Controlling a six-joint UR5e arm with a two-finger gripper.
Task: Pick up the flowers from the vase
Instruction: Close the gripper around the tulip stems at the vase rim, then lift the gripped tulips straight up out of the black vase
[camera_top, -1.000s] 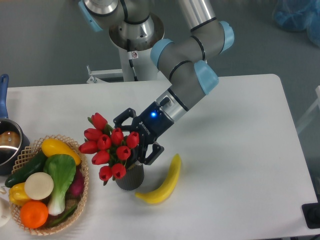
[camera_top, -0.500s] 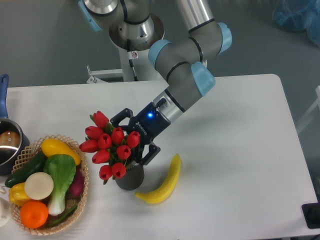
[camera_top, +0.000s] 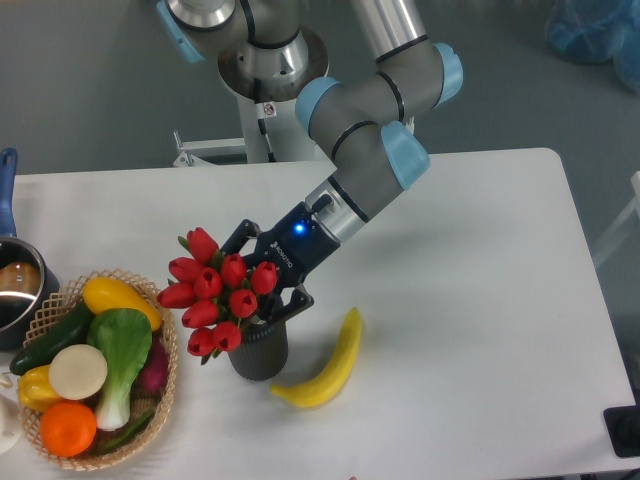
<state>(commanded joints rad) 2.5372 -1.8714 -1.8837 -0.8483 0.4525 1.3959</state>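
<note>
The flowers (camera_top: 218, 295), a tight bunch of red tulip buds with a few green leaves showing between them, sit over the mouth of the vase (camera_top: 259, 350), with the heads leaning out to the left above the rim. The stems are hidden behind the buds and the hand, so how deep they reach into the vase cannot be seen. The vase is a short, dark, ribbed cylinder standing upright on the white desk (camera_top: 470, 300).

The hand (camera_top: 268, 292) presses in against the right side of the bunch, just above the vase mouth, its dark fingers (camera_top: 292, 303) reaching in behind the buds. The fingers seem drawn in around the lower part of the bunch, but the buds cover the contact, so I cannot tell whether it is gripping the stems or only set around them. A small blue light glows on its wrist. The grey arm (camera_top: 370, 120) with pale blue joint caps slants up and to the right from the hand.

Just to the right of the vase lies a yellow banana (camera_top: 325, 368), its lower end near the base of the vase. To the left stands a woven basket (camera_top: 160, 345) full of fruit and vegetables, close to the flower heads. At the far left edge sits part of a dark pot (camera_top: 15, 290) with a blue handle
</note>
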